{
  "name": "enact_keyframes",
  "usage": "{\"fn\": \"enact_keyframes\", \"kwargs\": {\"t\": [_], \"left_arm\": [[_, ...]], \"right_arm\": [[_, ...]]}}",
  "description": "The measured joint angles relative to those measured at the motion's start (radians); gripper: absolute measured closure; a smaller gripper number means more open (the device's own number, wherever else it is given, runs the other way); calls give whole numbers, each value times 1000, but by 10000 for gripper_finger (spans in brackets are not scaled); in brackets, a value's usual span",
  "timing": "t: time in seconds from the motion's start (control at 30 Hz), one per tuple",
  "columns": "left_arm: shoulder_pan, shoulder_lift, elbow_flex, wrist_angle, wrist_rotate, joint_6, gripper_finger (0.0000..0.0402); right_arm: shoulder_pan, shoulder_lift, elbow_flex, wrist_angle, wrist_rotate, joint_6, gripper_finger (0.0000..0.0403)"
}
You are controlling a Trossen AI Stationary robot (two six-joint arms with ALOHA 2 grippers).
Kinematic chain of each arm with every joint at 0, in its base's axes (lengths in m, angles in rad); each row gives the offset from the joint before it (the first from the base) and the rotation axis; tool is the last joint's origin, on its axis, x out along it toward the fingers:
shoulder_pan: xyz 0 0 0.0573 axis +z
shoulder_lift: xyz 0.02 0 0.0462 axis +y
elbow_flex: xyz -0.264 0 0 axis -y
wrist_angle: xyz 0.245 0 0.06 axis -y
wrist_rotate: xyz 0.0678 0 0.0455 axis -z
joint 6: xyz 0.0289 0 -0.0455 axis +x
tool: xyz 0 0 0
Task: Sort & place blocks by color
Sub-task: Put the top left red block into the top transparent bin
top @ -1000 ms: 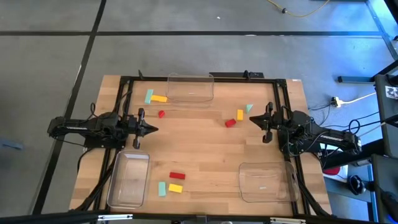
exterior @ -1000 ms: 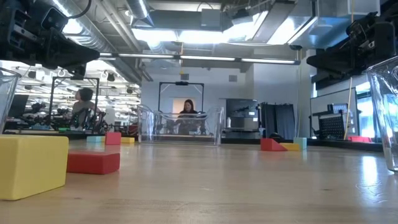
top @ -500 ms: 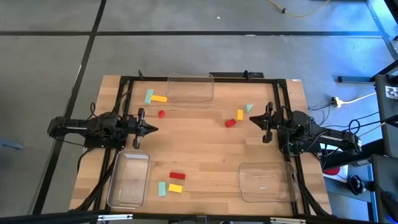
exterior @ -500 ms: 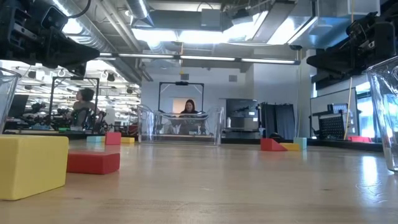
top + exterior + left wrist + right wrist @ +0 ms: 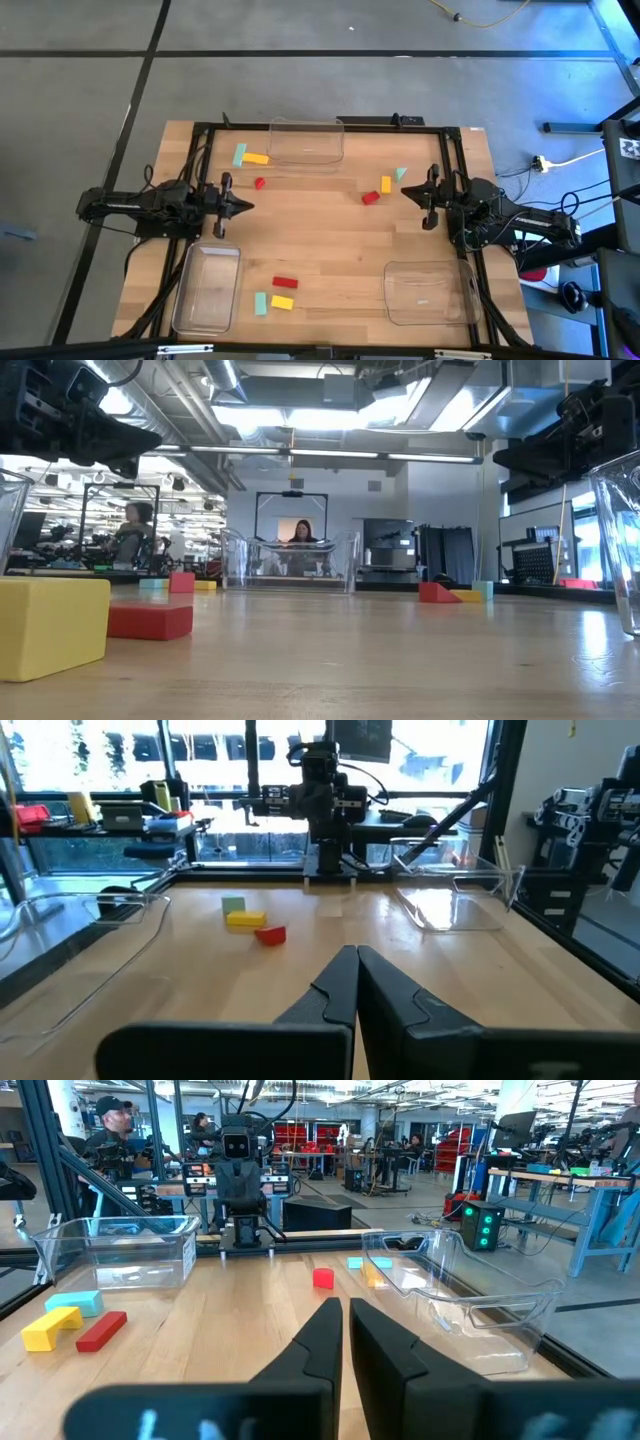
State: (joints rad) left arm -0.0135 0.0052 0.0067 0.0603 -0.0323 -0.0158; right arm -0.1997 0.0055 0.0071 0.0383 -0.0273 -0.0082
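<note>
Flanking scattered blocks (image 5: pixel 285 283), three trays (image 5: pixel 306 140): left tool (image 5: pixel 243 208), right tool (image 5: pixel 408 190) pinched empty.

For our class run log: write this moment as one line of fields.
left gripper: shut, empty, left edge | right gripper: shut, empty, right edge | blocks: scattered on table, none in trays | stage: sorting not begun

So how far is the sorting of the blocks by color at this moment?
Nothing is sorted yet. All three clear rectangular plastic trays look empty. Nothing is in hand: the left gripper and right gripper are shut and hold nothing. Everything is left: the small red, yellow and teal blocks lie on the wooden table.
</note>
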Motion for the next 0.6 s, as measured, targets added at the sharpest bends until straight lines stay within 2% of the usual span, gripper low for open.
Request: {"fn": "enact_keyframes", "kwargs": {"t": [0.1, 0.2, 0.3, 0.43, 0.6], "left_arm": [[0, 0, 0, 21, -35, -1, 401], [0, 7, 1, 124, -69, -16, 401], [2, 44, 47, 152, -138, -11, 401], [27, 150, 186, 50, -260, 45, 389], [102, 344, 401, -159, -380, 89, 341]], "right_arm": [[0, 0, 0, 0, 0, 0, 375], [0, 0, 0, 0, 0, 0, 375], [0, 0, 0, 0, 0, 0, 375], [0, 0, 0, 0, 0, 0, 375], [0, 0, 0, 0, 0, 0, 375]]}}
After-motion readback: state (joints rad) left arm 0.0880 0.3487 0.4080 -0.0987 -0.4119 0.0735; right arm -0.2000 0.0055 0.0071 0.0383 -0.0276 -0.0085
